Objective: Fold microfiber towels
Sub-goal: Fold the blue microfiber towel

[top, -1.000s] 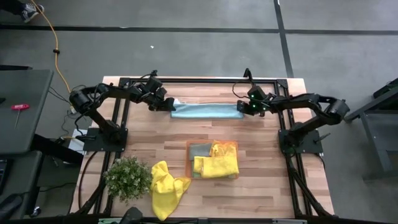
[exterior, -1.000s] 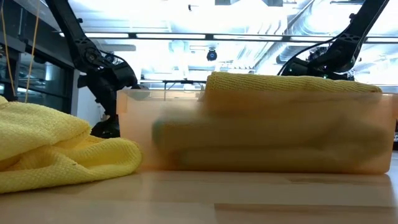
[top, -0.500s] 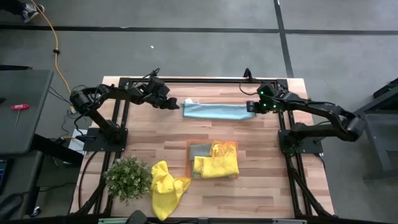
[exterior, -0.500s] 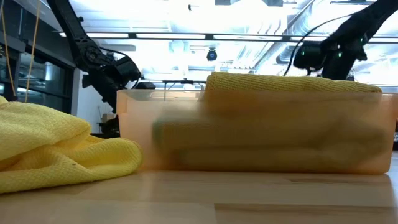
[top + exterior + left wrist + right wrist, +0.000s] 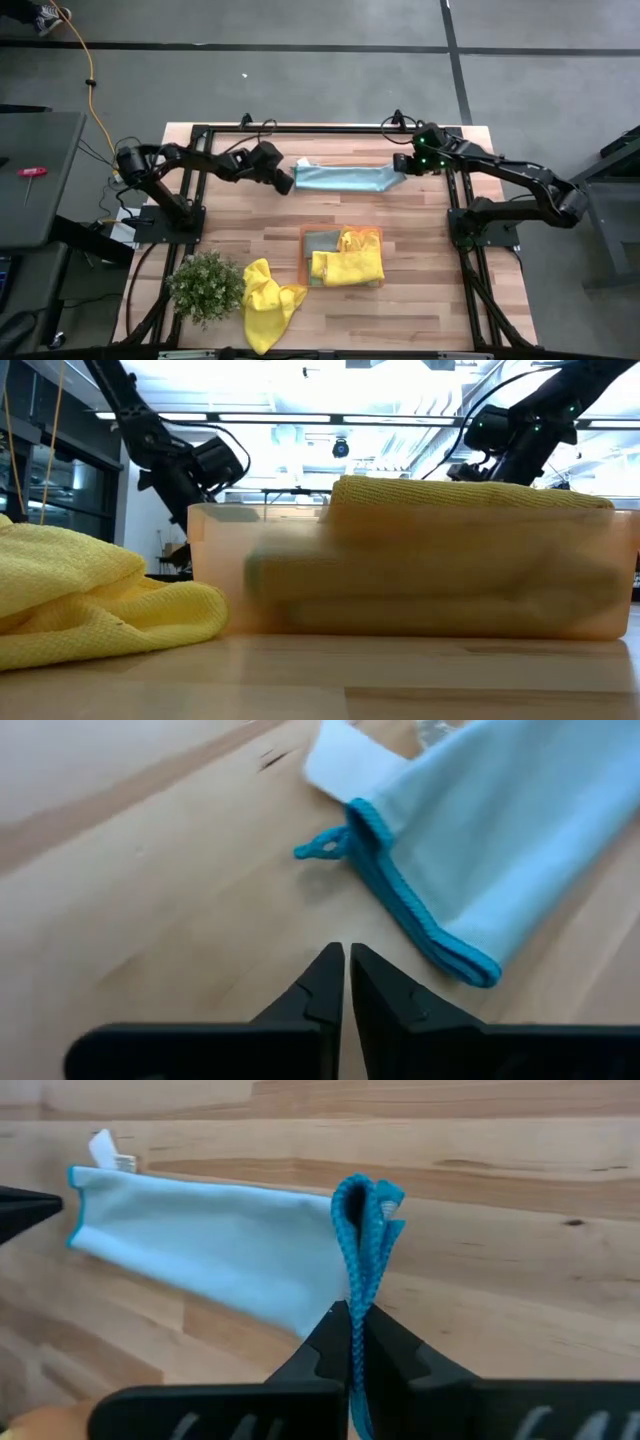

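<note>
Here my right gripper [image 5: 355,1342] pinches one end of the light blue folded microfiber towel [image 5: 342,179] at the table's far edge; my left gripper [image 5: 346,982], clenched empty, sits just beside its other end.

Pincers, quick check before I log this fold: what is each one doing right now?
Left pincer: closed, empty, just short of the light blue towel.
Right pincer: closed on the towel's bunched end.
</note>
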You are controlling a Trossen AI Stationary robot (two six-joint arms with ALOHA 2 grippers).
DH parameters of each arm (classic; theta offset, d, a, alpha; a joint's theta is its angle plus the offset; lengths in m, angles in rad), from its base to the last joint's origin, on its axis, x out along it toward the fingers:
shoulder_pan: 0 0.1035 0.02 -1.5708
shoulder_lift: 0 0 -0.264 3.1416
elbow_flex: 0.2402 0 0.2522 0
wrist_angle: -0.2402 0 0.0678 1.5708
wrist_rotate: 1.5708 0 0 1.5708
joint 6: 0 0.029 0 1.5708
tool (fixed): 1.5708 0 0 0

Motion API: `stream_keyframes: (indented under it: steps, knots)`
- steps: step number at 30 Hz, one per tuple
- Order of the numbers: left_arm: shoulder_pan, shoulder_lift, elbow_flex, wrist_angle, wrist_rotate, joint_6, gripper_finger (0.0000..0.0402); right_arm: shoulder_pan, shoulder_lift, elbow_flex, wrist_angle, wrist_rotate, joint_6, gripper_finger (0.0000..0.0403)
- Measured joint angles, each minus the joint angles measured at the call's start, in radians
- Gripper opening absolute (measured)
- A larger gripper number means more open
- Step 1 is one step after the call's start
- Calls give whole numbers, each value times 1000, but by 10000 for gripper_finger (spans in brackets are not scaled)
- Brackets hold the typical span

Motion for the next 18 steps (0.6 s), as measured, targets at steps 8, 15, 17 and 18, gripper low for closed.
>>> stream_keyframes:
  steps: [8,15,17,18]
  knots:
    - [-42,20,0,40,-18,165,1,92,-1,20,31,-16,71,0]
    - [-53,134,4,160,20,170,0,213,7,21,180,41,216,0]
    - [-64,147,6,177,7,167,0,239,29,21,228,47,250,0]
    - [-68,144,5,180,-3,167,0,254,46,21,254,51,270,0]
